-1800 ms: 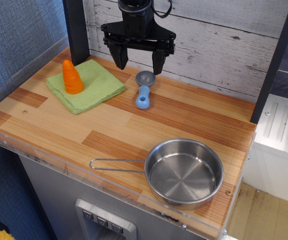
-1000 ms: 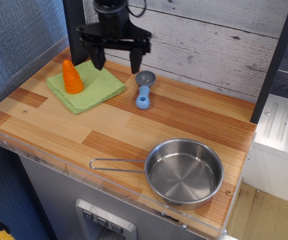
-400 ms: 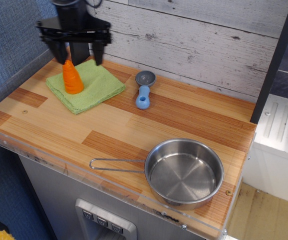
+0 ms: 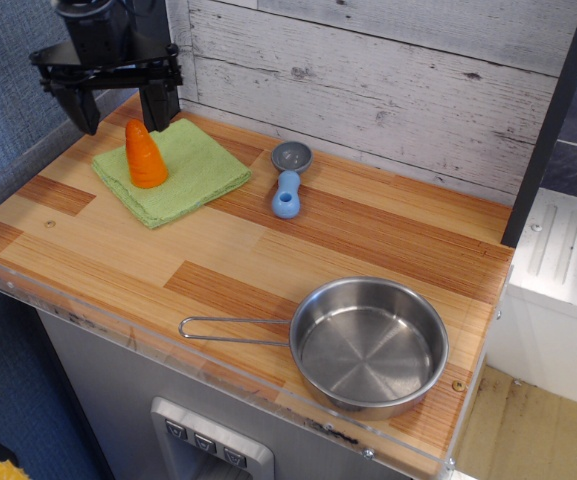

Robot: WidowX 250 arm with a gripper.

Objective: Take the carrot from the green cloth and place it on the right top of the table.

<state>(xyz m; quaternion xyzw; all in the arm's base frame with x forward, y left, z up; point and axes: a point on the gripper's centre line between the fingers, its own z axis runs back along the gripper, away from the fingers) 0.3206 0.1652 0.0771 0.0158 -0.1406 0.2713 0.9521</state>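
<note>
The table fills most of the frame, its plank top bounded by a clear front edge. A steel pan is set at the lower right, its wire handle pointing left. The cloth is spread at the upper left of the table, and the carrot is stood upright on its left part. The gripper is held at the upper left of the frame, above and just behind the carrot, its jaws spread wide and nothing held. A blue-handled scoop is laid just right of the cloth.
</note>
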